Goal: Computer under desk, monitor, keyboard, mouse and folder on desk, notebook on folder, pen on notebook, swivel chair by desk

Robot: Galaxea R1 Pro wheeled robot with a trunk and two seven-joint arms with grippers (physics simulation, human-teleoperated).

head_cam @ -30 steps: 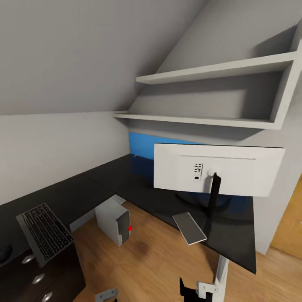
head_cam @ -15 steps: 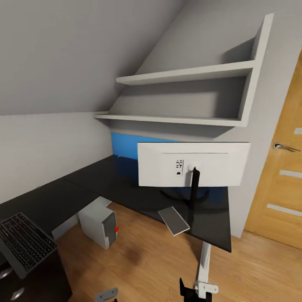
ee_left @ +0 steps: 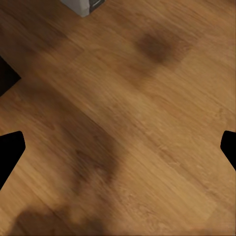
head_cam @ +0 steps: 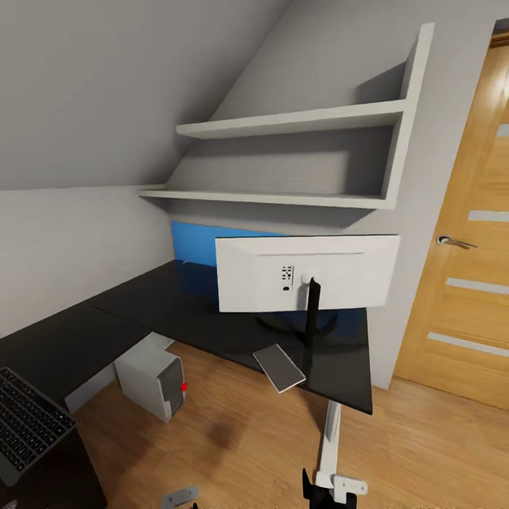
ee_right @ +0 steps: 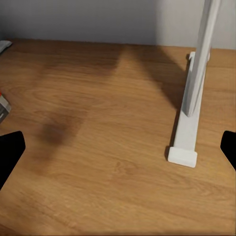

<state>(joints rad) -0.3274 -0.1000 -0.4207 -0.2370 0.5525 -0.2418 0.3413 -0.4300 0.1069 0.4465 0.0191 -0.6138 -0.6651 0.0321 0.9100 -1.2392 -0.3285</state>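
A white monitor stands back-to-me on the black L-shaped desk, on a black stand. The grey computer tower sits on the floor under the desk; a corner of the computer also shows in the left wrist view. The black keyboard lies at the lower left on a dark drawer unit. My left gripper hangs open over bare wood floor. My right gripper is open too, above the floor near the white desk leg. Mouse, folder, notebook, pen and swivel chair are out of view.
A grey flat slab overhangs the desk's front edge by the monitor stand. White wall shelves hang above the desk. A wooden door stands at the right. The desk leg stands on the floor just ahead.
The camera has turned to the right: the whole picture has slid left, the door has come into view and the keyboard is now at the picture's left edge.
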